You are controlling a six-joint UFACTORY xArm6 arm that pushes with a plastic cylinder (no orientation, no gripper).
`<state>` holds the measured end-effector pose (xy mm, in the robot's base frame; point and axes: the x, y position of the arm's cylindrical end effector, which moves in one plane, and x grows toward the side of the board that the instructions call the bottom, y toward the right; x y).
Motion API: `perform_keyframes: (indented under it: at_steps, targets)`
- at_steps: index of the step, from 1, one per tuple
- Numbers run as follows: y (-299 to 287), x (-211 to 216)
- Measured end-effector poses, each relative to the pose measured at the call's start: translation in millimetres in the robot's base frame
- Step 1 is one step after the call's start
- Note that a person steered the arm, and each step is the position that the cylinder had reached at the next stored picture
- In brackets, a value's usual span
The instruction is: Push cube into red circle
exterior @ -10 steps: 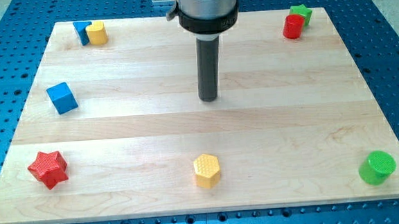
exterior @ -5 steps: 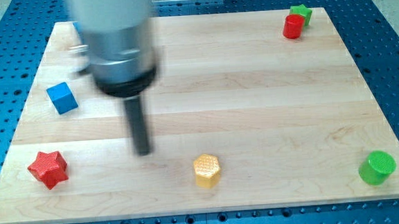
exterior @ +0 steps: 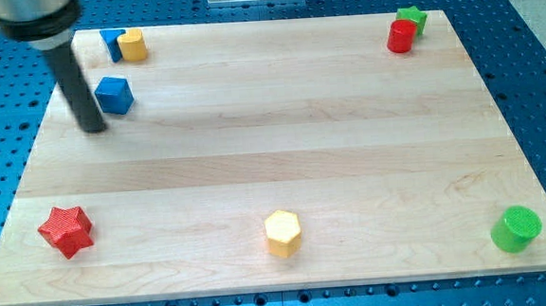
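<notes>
My tip [exterior: 93, 129] rests on the wooden board [exterior: 283, 162] at the far left, just beside the blue cube [exterior: 114, 94] on its left and slightly nearer side; whether the two touch cannot be told. The arm ends in a plain rod with no fingers, so it grasps nothing. The blue cube sits near the board's far-left corner, a little nearer than a second blue block [exterior: 111, 43] of unclear shape and the yellow cylinder [exterior: 133, 46] touching it. The red cylinder [exterior: 401, 37] stands at the far right corner, in contact with the green star [exterior: 412, 17] behind it, well apart from the cube. A red star [exterior: 66, 230] lies near left, a yellow hexagon [exterior: 284, 233] near centre, a green cylinder [exterior: 516, 228] near right.
</notes>
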<state>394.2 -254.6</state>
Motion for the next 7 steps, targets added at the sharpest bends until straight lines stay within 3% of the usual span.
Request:
perform_keyframes:
  at_steps: [1, 2, 3, 4, 5, 6, 7]
  targets:
    - [28, -41]
    - [161, -48]
    - [207, -57]
    - [206, -88]
    - [277, -123]
    - [265, -138]
    - [315, -152]
